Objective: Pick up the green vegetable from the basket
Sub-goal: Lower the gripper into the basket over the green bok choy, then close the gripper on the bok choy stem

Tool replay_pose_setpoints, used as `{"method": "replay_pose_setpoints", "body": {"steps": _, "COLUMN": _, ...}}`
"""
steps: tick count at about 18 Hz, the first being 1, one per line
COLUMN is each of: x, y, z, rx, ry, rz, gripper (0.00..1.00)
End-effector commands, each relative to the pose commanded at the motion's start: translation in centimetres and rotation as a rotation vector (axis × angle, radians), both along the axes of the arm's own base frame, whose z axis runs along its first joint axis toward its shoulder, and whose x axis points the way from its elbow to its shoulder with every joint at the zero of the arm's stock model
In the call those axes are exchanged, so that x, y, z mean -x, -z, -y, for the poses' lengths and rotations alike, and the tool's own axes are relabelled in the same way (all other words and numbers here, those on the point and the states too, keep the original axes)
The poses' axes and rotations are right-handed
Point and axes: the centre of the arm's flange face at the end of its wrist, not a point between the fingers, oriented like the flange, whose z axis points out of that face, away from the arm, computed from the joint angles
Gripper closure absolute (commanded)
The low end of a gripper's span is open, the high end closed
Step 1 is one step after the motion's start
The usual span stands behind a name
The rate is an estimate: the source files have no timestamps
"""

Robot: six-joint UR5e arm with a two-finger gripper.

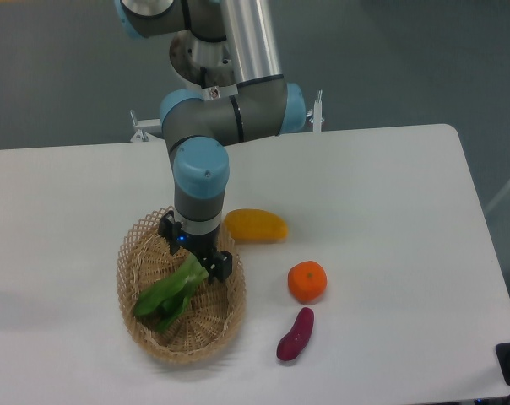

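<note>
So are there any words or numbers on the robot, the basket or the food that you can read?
None can be read. The arm, the gripper, the basket, the green vegetable, the orange, the yellow fruit and the purple sweet potato show no words, numbers or signs.

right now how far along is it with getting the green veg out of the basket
Done: the claw is down inside the oval woven wicker basket. In hand: it sits at the pale end of the leafy green bok choy; grip unclear. Left: lifting it, since the leaves lie in the basket.
</note>
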Motion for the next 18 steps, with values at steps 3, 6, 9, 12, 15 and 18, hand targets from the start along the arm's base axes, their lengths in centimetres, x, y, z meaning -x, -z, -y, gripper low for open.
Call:
{"method": "replay_pose_setpoints", "body": {"steps": 3, "x": -0.1, "y": 0.2, "z": -0.1, "rx": 0.001, "ry": -0.001, "rz": 0.001, "gripper": 0.00}}
{"method": "replay_pose_setpoints", "body": {"steps": 6, "x": -0.8, "y": 1.0, "z": -0.7, "rx": -0.014, "ry": 0.014, "rz": -0.013, "gripper": 0.00}}
{"method": "replay_pose_setpoints", "body": {"steps": 9, "x": -0.8, "y": 1.3, "z": -0.7, "rx": -0.014, "ry": 0.014, "rz": -0.013, "gripper": 0.00}}
{"method": "replay_pose_setpoints", "body": {"steps": 12, "x": -0.7, "y": 1.5, "z": -0.8, "rx": -0.017, "ry": 0.015, "rz": -0.015, "gripper": 0.00}}
{"method": "replay_pose_setpoints", "body": {"steps": 15, "x": -0.6, "y": 1.6, "z": -0.9, "rx": -0.024, "ry": 0.016, "rz": -0.032, "gripper": 0.13}}
{"method": "replay_pose_setpoints", "body": {"steps": 18, "x": -0.6, "y": 1.5, "z": -1.0, "rx": -0.028, "ry": 0.017, "rz": -0.053, "gripper": 0.37}}
